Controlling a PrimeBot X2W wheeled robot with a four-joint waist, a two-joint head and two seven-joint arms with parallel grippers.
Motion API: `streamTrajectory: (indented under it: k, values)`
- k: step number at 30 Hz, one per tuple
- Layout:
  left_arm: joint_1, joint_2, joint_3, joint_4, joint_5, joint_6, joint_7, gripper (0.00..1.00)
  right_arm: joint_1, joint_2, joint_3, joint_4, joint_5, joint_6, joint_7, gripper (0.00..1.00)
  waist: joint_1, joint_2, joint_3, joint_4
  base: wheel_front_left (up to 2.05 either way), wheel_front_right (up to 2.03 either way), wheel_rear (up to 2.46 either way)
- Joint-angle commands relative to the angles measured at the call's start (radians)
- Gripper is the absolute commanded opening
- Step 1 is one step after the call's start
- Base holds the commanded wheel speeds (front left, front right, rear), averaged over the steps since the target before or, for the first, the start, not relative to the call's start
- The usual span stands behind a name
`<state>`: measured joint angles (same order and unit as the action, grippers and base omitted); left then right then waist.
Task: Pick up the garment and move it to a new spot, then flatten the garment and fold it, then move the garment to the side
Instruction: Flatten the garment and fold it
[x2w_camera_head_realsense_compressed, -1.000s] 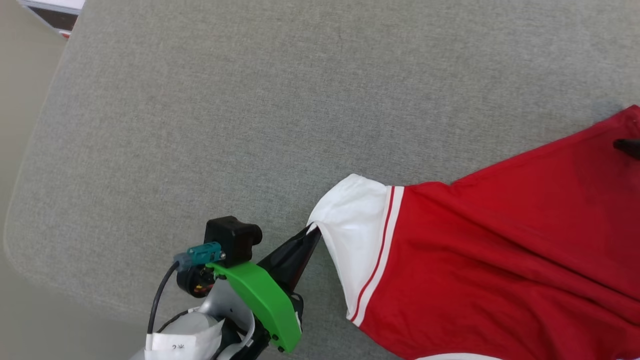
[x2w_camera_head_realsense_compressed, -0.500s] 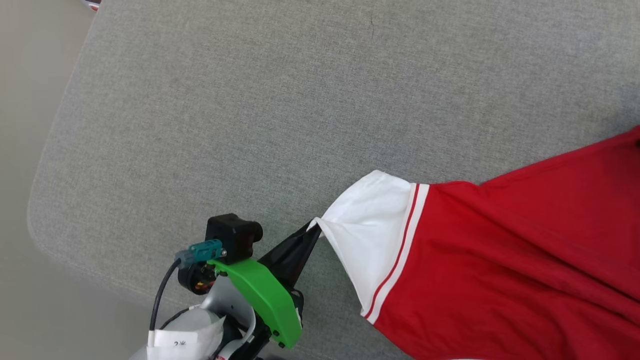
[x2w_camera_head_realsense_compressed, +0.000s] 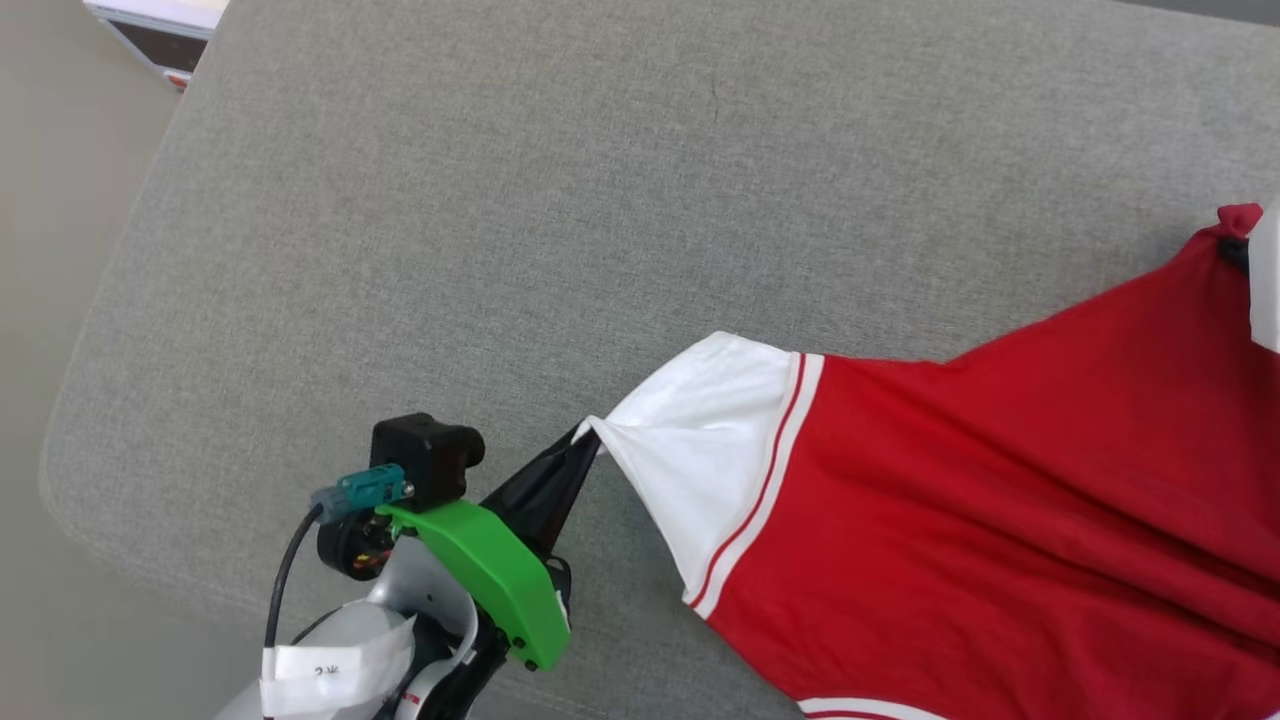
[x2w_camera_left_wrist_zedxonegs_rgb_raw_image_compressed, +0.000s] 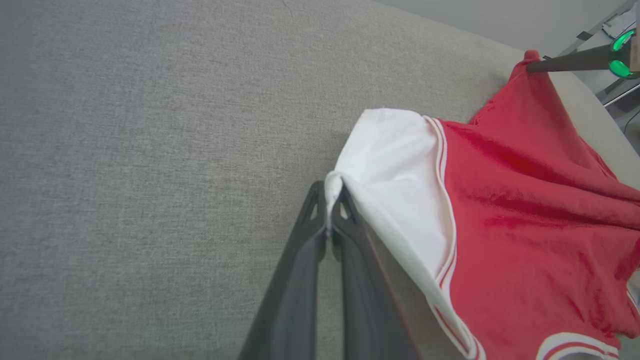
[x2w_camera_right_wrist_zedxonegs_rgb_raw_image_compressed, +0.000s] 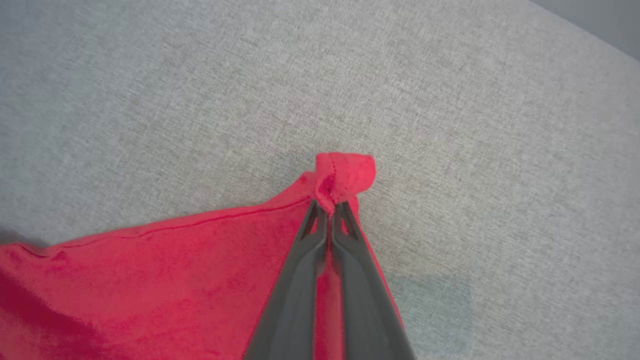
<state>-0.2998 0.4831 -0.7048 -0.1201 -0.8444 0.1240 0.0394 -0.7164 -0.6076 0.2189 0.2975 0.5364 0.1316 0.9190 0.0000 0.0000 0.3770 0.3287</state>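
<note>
A second ago the right gripper (x2w_camera_right_wrist_zedxonegs_rgb_raw_image_compressed: 329, 205) showed only as a dark tip over the red cloth; now its jaws are pinched tight on a rolled hem corner of the red jersey shirt with white striped-trim sleeves (x2w_camera_head_realsense_compressed: 960, 500), drawing it into a peak; the left gripper (x2w_camera_left_wrist_zedxonegs_rgb_raw_image_compressed: 330, 192) remains clamped on the white sleeve's edge; the shirt lies stretched between the 2, on the right side of the grey woven fabric surface (x2w_camera_head_realsense_compressed: 500, 250); a white-and-dark flat object (x2w_camera_head_realsense_compressed: 160, 30) beyond the far left corner is cut off; the shirt's lower part runs out of the head view
</note>
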Motion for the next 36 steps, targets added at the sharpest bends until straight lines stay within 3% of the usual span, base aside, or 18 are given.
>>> streamTrajectory:
  k: [1, 7, 16, 26, 36]
  values:
    - [-0.010, 0.014, 0.012, 0.001, -0.002, 0.008, -0.008, 0.00, 0.000, -0.004, 0.002, 0.003, 0.011, -0.001, -0.047, 0.00, 0.0000, 0.0000, -0.056, -0.039, 0.00, 0.00, 0.00]
    - [-0.018, 0.045, 0.058, -0.010, -0.013, 0.026, -0.018, 0.00, -0.013, -0.008, 0.001, 0.015, 0.033, -0.001, -0.209, 0.00, 0.0000, 0.0000, -0.134, -0.093, 0.00, 0.00, 0.00]
    - [-0.066, 0.098, 0.147, -0.053, -0.010, 0.063, -0.039, 0.00, 0.011, -0.026, 0.003, -0.019, 0.073, -0.001, -0.366, 0.00, 0.0000, 0.0000, -0.236, -0.176, 0.00, 0.00, 0.00]
    - [-0.131, 0.189, 0.245, -0.135, 0.025, 0.099, -0.053, 0.00, 0.093, -0.013, -0.065, -0.148, 0.087, -0.001, -0.464, 0.00, 0.0000, 0.0000, -0.330, -0.257, 0.00, 0.00, 0.00]
    - [-0.186, 0.243, 0.324, -0.256, 0.065, 0.139, -0.079, 0.00, 0.196, 0.024, -0.188, -0.337, 0.051, -0.001, -0.468, 0.00, 0.0000, 0.0000, -0.390, -0.305, 0.00, 0.00, 0.00]
